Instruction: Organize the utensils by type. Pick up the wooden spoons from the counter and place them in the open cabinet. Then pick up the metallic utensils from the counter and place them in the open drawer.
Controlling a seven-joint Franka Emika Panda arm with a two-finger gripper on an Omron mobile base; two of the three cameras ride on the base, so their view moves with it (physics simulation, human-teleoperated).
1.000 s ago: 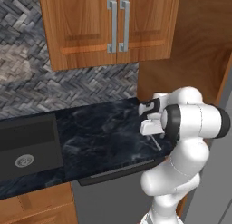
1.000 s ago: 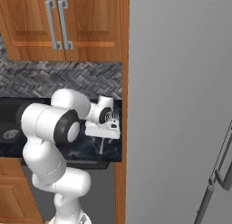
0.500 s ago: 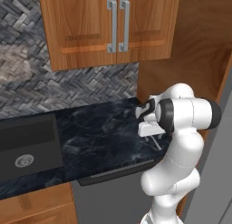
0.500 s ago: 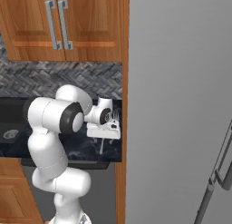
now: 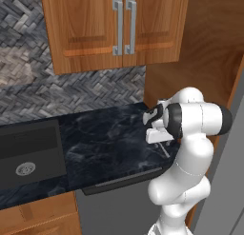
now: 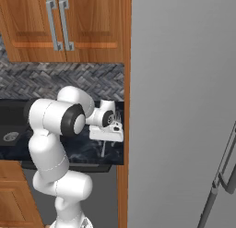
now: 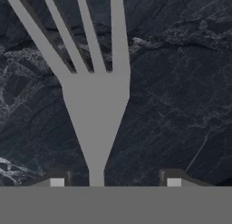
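Gripper (image 7: 113, 182) fingers apart, w/ fork (image 7: 93, 105) neck between the tips at bottom centre of hand view, no clear contact; fork lies flat on counter (image 7: 181, 82), tines toward top of frame

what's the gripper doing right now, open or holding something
gripper: open, fingertips standing apart on either side of the grey metal fork lying on the counter; no grip on it is visible.

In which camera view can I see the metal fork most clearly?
The hand view: the fork fills it, four tines and neck plain against the counter. In the left base view it is a thin grey sliver under the hand; in the right base view, likewise.
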